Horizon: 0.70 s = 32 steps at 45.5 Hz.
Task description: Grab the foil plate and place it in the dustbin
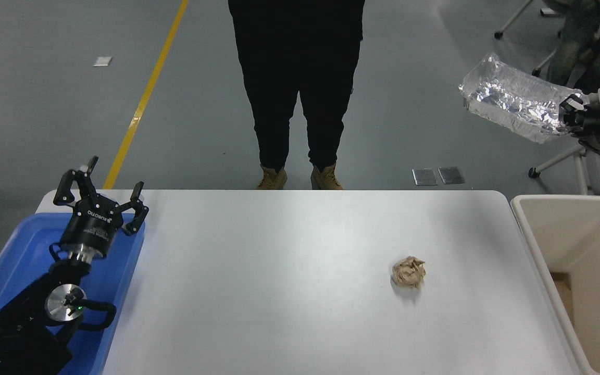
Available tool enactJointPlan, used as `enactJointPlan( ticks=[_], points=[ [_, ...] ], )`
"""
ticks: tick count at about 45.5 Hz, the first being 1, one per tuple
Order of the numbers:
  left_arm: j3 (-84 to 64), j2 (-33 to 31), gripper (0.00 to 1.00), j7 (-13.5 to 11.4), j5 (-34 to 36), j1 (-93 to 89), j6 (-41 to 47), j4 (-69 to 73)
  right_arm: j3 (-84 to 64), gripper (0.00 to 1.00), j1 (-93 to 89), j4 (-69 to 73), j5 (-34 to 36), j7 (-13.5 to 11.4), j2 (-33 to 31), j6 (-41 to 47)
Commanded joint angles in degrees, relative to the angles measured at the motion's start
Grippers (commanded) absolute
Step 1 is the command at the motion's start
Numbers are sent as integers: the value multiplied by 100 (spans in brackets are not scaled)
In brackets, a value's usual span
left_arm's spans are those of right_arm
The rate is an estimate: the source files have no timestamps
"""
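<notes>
A: So, where is the plate (513, 101)?

B: High in the air at the upper right, beyond the far right corner of the table (289, 281). The right gripper (565, 112) comes in from the right edge and has its fingers clamped on the plate's right end. The plate tilts, its left end higher than the gripped end, and its shiny inside faces the camera.

A: And the bin (581, 271)?

B: Beside the table's right edge, cream-coloured, its opening facing up. The plate hangs above and farther back than the bin's far rim, not touching it.

A: What about the other arm?

B: The left gripper (99, 190) is parked at the lower left over a blue tray (19, 250), fingers spread apart and holding nothing.

A: Anything on the table itself?

B: A paper ball (409, 272), brown and crumpled, lies right of centre, well apart from both grippers.

A: Anyone around?

B: A person (297, 83) in dark clothes and tan boots stands at the far side, near the middle of the table's edge.
</notes>
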Motion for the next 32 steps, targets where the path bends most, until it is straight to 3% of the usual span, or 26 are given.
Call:
enactJointPlan(
  ticks=[1,7,11,32],
  points=[
    [0,-2,98,0,0,0,-3,0,230,0,-1007,-654,474,-224,182,-635],
    [0,-3,98,0,0,0,-3,0,353,0,-1473,-663,562,-619,244,-1232],
    [0,-3,98,0,0,0,-3,0,449,0,-1789,-663,589,-743,279,-1584],
    [0,-3,98,0,0,0,-3,0,1609,0,-2880,-663,597,-743,297,-2077]
  ],
)
